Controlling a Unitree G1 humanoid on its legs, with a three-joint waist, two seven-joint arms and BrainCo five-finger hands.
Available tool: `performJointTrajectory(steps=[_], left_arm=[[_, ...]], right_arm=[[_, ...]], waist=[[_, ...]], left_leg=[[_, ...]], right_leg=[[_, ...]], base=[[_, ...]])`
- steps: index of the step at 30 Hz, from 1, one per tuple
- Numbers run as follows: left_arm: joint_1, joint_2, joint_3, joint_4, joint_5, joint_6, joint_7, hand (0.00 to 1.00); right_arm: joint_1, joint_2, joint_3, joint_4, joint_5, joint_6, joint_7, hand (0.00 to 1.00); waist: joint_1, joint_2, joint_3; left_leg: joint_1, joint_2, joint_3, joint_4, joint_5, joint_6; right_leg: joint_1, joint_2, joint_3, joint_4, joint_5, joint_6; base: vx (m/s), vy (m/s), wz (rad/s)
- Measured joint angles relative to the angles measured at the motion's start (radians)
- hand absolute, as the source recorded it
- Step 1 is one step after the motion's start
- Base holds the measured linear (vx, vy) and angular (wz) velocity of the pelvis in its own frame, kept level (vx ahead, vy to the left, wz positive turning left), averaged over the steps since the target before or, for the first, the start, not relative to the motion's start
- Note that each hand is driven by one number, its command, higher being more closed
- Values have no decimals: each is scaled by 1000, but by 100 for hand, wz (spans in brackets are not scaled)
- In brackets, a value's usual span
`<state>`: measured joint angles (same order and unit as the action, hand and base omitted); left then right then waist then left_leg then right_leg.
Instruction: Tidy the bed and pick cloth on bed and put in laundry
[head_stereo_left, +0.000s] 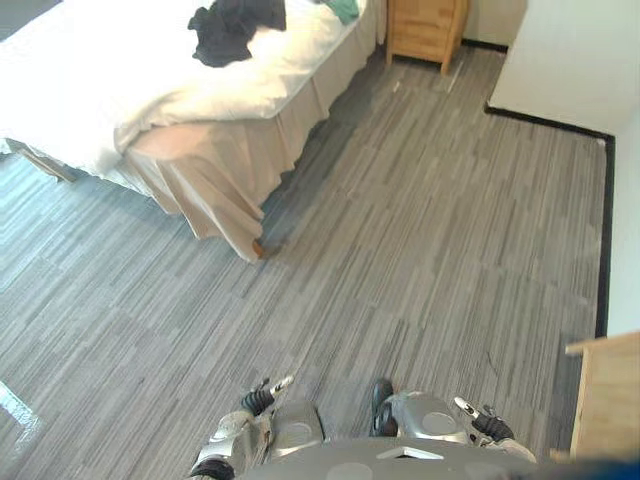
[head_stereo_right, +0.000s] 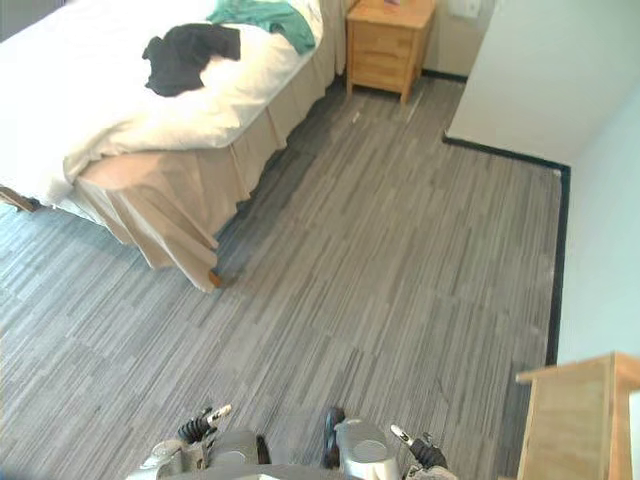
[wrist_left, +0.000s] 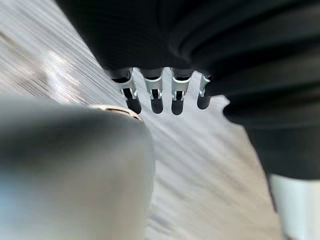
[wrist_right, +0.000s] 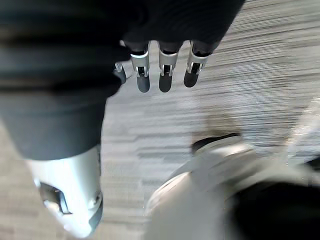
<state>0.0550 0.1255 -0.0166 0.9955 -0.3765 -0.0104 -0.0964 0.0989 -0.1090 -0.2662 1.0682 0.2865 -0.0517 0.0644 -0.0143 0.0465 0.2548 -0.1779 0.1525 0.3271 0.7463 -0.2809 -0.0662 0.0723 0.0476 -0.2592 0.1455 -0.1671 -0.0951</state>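
Bed (head_stereo_left: 60, 110) at far left of the scene, white duvet (head_stereo_left: 150, 85) rumpled and bunched toward its near foot corner, where a beige valance (head_stereo_left: 215, 185) hangs to the floor. Black cloth (head_stereo_right: 185, 55) lies crumpled on top of the duvet, close to the bed's side edge that faces the open floor. Green cloth (head_stereo_right: 268, 17) sits just beyond it, toward the head end, near that same side edge; whether the two cloths touch, cannot tell. Wooden nightstand (head_stereo_right: 388, 45) stands just beside the bed's head corner, against the far wall. Grey striped carpet (head_stereo_left: 420, 240) covers the open floor between the bed and a white wall (head_stereo_right: 540, 70) on the right. Corner of a pale wooden cabinet (head_stereo_right: 575, 420) at lower right.

Left hand (wrist_left: 153, 92) hangs low above the carpet, well apart from the bed; fingers (wrist_left: 177, 95) straight in a row, dark tips down, nothing in them. Right hand (wrist_right: 166, 75) likewise low over the carpet, fingers (wrist_right: 142, 75) straight and relaxed, empty. Both cloths rest on the bed, untouched by either hand.
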Motion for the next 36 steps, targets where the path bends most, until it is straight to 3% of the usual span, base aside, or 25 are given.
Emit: performJointTrajectory(steps=[2, 3, 5, 8, 9, 10, 11, 12, 13, 15, 16, 18, 19, 20, 21, 22, 23, 25, 26, 28, 29, 30, 32, 34, 36], left_arm=[[-2, -9, 7, -1, -6, -12, -9, 0], [-3, -15, 8, -1, -7, -14, -7, 0], [-3, -19, 8, 0, -29, -14, -6, 0], [-8, -19, 18, 0, -43, 1, -4, 0], [-7, -25, 36, 0, -43, 6, -5, 0], [-4, -25, 39, 11, -39, 11, -3, 0], [-4, -21, 38, 11, -36, 16, 0, 0], [-5, -15, 38, 9, -35, 20, 12, 0], [-5, -5, 35, 11, -34, 26, 18, 0], [-1, -1, 32, 20, -39, 25, 28, 0], [2, 0, 25, 22, -43, 25, 33, 0], [8, -3, 2, 30, -47, 25, 32, 0], [11, -1, 1, 29, -49, 24, 33, 0], [18, 2, 1, 29, -48, 25, 32, 0], [21, 10, 4, 28, -48, 24, 31, 0], [20, 15, 5, 27, -47, 23, 31, 0], [19, 20, 11, 26, -46, 23, 30, 0], [26, 22, 29, 28, -46, 23, 29, 0], [28, 17, 36, 27, -46, 24, 28, 0], [49, -36, 59, 24, -49, 27, 28, 0], [51, -42, 67, 24, -50, 28, 29, 0], [51, -43, 73, 24, -57, 29, 29, 0], [52, -43, 96, 15, -85, 24, 29, 0], [50, -38, 118, 6, -91, 14, 31, 0], [46, -42, 119, 2, -90, -5, 30, 0]], right_arm=[[-16, -10, 0, -15, 0, 2, 6, 0], [-17, -12, 0, -26, 0, 3, 14, 0], [-14, -12, 0, -31, 0, 4, 28, 0], [-9, -13, 1, -32, -20, 4, 54, 0], [-2, -8, 2, -31, -38, 4, 58, 0], [-4, -7, 4, -29, -57, 5, 58, 0], [-8, -4, 3, -28, -63, 7, 57, 0], [-13, 1, 1, -25, -72, 9, 56, 0], [-20, 11, 2, -16, -75, 14, 53, 0], [-25, 25, 4, -12, -75, 13, 50, 0], [-25, 27, 3, -14, -73, 10, 50, 0], [-27, 22, 14, -32, -62, -14, 50, 0], [-30, 22, 22, -34, -61, -20, 50, 0], [-37, 27, 34, -39, -42, -25, 50, 0], [-40, 38, 38, -43, -26, -32, 48, 0], [-40, 44, 38, -39, -18, -32, 47, 0], [-42, 52, 42, -34, -8, -32, 46, 0], [-41, 57, 47, -24, 4, -31, 47, 0], [-30, 50, 46, -25, 7, -32, 47, 0], [-44, 9, 48, -30, 7, -33, 49, 0], [-50, 7, 48, -31, 7, -33, 49, 0], [-56, 6, 48, -32, 8, -33, 51, 0], [-56, 8, 80, -33, 15, -35, 58, 0], [-39, 10, 125, -35, 16, -35, 63, 0], [-21, 7, 132, -38, 15, -31, 63, 0]], waist=[[3, -1, 0], [3, 0, 0], [3, 2, -1], [11, -1, -3], [13, -29, -22], [13, -39, -49], [12, -45, -54], [11, -53, -53], [3, -69, -47], [8, -69, -41], [7, -65, -39], [9, -30, -32], [10, -29, -34], [9, -34, -41], [8, -56, -50], [10, -69, -53], [12, -83, -48], [7, -96, -52], [7, -79, -53], [8, 7, -65], [8, 16, -68], [6, 21, -70], [10, 0, -60], [21, -23, -51], [27, -10, -55]], left_leg=[[-44, -38, 61, -200, 22, 5], [-45, -64, 107, -371, 87, 6], [-48, -78, 186, -544, 180, 31], [-50, -86, 327, -586, 208, 89], [-48, -112, 331, -568, 254, 181], [-36, -139, 342, -570, 283, 263], [-24, -150, 323, -573, 269, 286], [-3, -175, 285, -586, 241, 287], [32, -200, 227, -579, 218, 272], [131, -212, 137, -577, 189, 255], [171, -210, 102, -590, 184, 247], [295, -165, -17, -646, 172, 213], [309, -153, -39, -654, 171, 201], [318, -134, -92, -673, 164, 168], [324, -128, -137, -691, 153, 137], [326, -128, -160, -693, 148, 127], [339, -123, -207, -686, 128, 97], [354, -117, -263, -662, 84, 46], [378, -93, -272, -659, 66, 15], [390, -2, -254, -657, 62, -29], [391, 8, -253, -655, 74, -44], [390, 18, -252, -641, 96, -55], [355, 31, -246, -505, 114, -57], [225, 77, -197, -177, 169, -54], [154, 121, -131, -11, 130, -38]], right_leg=[[76, 0, 7, -48, -7, 12], [124, 1, 6, -90, -12, 21], [197, 15, 2, -153, -23, 31], [287, 17, -28, -157, -109, 72], [289, -17, -55, -102, -164, 105], [214, -68, -96, 125, -208, 181], [160, -100, -107, 270, -210, 185], [65, -158, -114, 522, -155, 212], [-22, -222, -112, 730, -138, 197], [-55, -260, -111, 804, -160, 183], [-58, -263, -107, 791, -171, 187], [-105, -239, -94, 612, -184, 190], [-125, -229, -76, 541, -178, 198], [-160, -215, -36, 364, -140, 221], [-195, -209, 33, 180, -65, 226], [-207, -207, 72, 95, -20, 225], [-216, -203, 141, -37, 66, 223], [-218, -205, 210, -78, 188, 247], [-200, -178, 210, -53, 265, 212], [-183, -106, 149, -16, 219, 145], [-180, -98, 141, -7, 206, 130], [-168, -92, 131, 2, 183, 122], [-126, -91, 108, 10, 134, 107], [-45, -90, 86, -9, 73, 91], [11, -90, 69, -29, 65, 73]], base=[[440, -88, -21], [446, -47, -9], [415, 28, -2], [483, 86, 9], [829, 153, 45], [759, 157, 54], [662, 151, 73], [512, 145, 99], [505, 118, 114], [700, 86, 133], [731, -6, 149], [539, -135, 145], [465, -222, 147], [423, -268, 148], [411, -294, 143], [451, -369, 124], [464, -437, 106], [477, -466, 94], [474, -432, 57], [564, -435, 42], [390, -273, 35], [257, -217, 38], [239, -245, 37], [204, -231, 29], [267, -162, 11]])
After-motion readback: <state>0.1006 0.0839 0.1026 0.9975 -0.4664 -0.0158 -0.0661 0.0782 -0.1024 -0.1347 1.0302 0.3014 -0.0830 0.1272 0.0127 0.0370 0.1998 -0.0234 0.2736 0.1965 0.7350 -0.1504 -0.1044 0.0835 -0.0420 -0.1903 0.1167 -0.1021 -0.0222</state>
